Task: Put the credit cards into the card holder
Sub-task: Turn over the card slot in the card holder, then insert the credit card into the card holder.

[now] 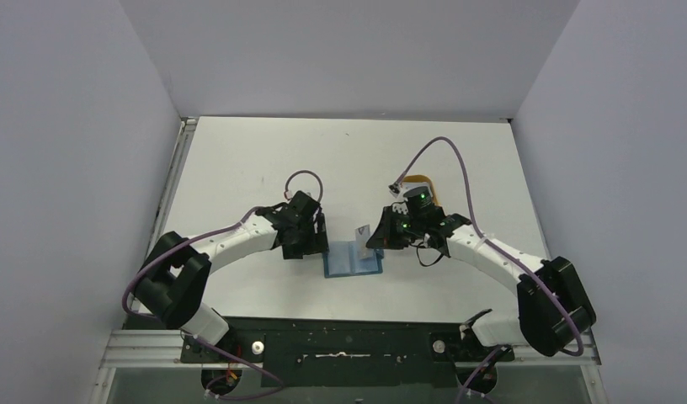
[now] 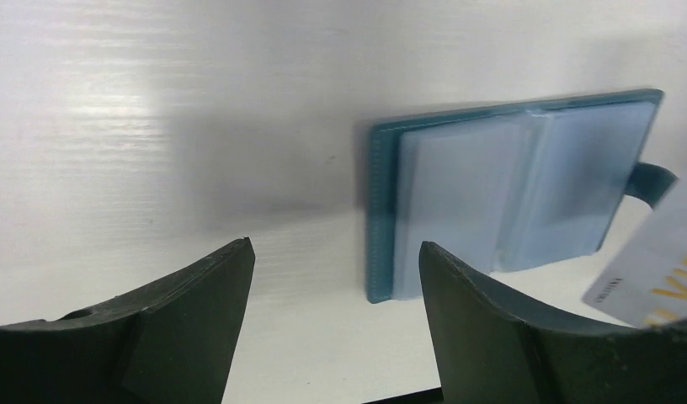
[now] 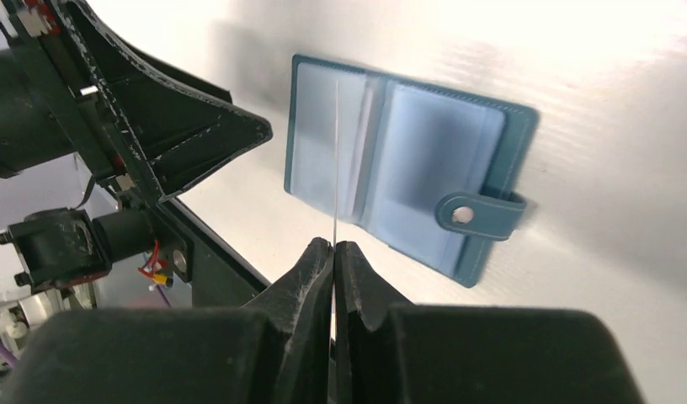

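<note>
Spreading under everything is one white table (image 1: 264, 168). Two arms reach in from its near edge, the left arm (image 1: 231, 240) and the right arm (image 1: 500, 257), and they bend toward each other at the middle.

The left gripper (image 2: 336, 252) hovers low over bare table just beside the left edge of the card holder. Its jaws stand well apart, with nothing between them and nothing touched.

The right gripper (image 3: 333, 244) has its jaws pressed together on one credit card (image 3: 335, 160). It pinches the card by one edge and holds it upright over the holder. From the wrist the card shows only as a thin line, edge-on. Whether its far edge touches a sleeve cannot be told.

The one card holder (image 1: 353, 261), teal-blue, lies opened flat on the table between the two grippers. Its clear sleeves face up in two panels.

In the left wrist view the card (image 2: 652, 269) shows a whitish face with yellow lettering.

One snap tab (image 3: 479, 215) sticks out from the holder's outer edge, on the side away from the left gripper.
</note>
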### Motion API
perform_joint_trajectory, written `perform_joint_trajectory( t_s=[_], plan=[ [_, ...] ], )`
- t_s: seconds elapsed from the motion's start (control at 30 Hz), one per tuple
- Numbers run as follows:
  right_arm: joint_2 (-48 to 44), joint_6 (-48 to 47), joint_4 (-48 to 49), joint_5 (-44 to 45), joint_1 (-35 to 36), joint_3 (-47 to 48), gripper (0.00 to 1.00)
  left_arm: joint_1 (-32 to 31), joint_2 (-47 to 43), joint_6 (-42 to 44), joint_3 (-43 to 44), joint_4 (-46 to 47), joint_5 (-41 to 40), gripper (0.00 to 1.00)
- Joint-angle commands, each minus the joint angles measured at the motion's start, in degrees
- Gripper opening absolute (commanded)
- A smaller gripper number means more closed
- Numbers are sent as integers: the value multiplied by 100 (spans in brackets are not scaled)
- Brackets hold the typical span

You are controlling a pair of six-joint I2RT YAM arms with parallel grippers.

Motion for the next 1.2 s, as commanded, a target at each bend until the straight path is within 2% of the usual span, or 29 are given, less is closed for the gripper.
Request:
perform_joint_trajectory(
  t_s=[0.0, 0.23, 0.47, 0.63, 1.17],
  plan=[
    [184, -159, 151, -409, -179, 58, 0, 200, -230, -255, -160, 227, -27, 68],
    [809, 183, 783, -705, -181, 26, 0, 357, -21, -376, -397, 441, 259, 60],
    [972, 189, 876, -771, -180, -8, 0, 384, -9, -368, -480, 468, 259, 59],
    [1033, 187, 850, -760, -173, -7, 0, 393, 123, -384, -490, 506, 514, 54],
    [1284, 246, 996, -755, -77, -69, 0, 393, 221, -352, -525, 582, 566, 51]
  ],
)
